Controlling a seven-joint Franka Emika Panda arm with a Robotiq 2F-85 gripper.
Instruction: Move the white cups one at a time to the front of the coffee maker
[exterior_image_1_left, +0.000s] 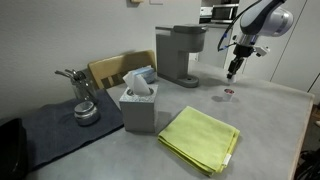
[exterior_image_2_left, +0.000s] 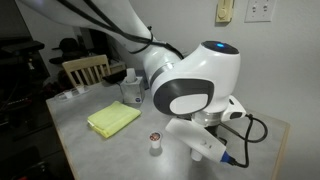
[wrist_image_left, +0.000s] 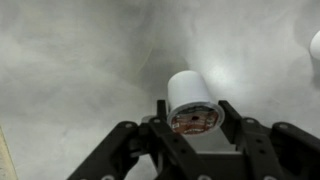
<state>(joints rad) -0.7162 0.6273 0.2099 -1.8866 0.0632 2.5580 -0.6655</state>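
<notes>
While it is hanging above the table, the gripper is clenching a cup.
Its fingers are pressing the white sides.

white cup cut off, right edge

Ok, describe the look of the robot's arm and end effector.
The glossy white rounded robot arm has a grey circular joint cap and a small blue light. A black cable loops off its wrist. The black end effector has angular, linked fingers.
</notes>
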